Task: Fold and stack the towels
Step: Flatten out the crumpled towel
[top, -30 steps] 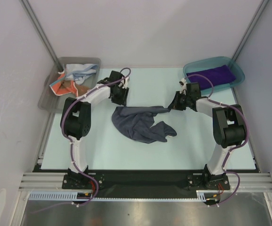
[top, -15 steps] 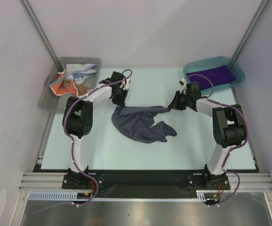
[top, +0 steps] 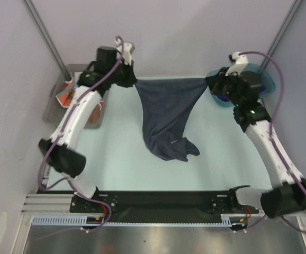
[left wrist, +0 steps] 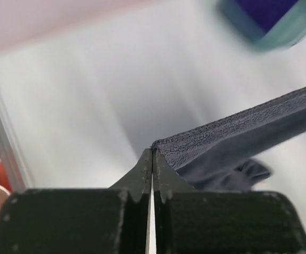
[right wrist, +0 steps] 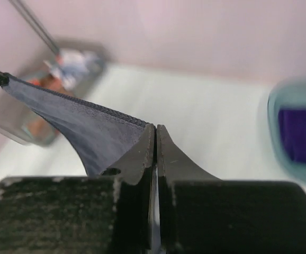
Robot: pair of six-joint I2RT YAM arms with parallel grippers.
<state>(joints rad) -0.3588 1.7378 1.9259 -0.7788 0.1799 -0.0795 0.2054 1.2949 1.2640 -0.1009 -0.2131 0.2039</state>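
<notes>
Left gripper (top: 133,83) and right gripper (top: 208,81) each pinched a corner of the towel (top: 166,111); keeping that edge taut looked key to laying it flat.

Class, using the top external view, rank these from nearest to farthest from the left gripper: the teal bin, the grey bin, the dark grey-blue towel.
1. dark grey-blue towel, pinched in the left gripper itself, hanging in the middle.
2. grey bin, at the left edge.
3. teal bin, at the far right.

Soft even light (blurry wrist-view backgrounds)
</notes>
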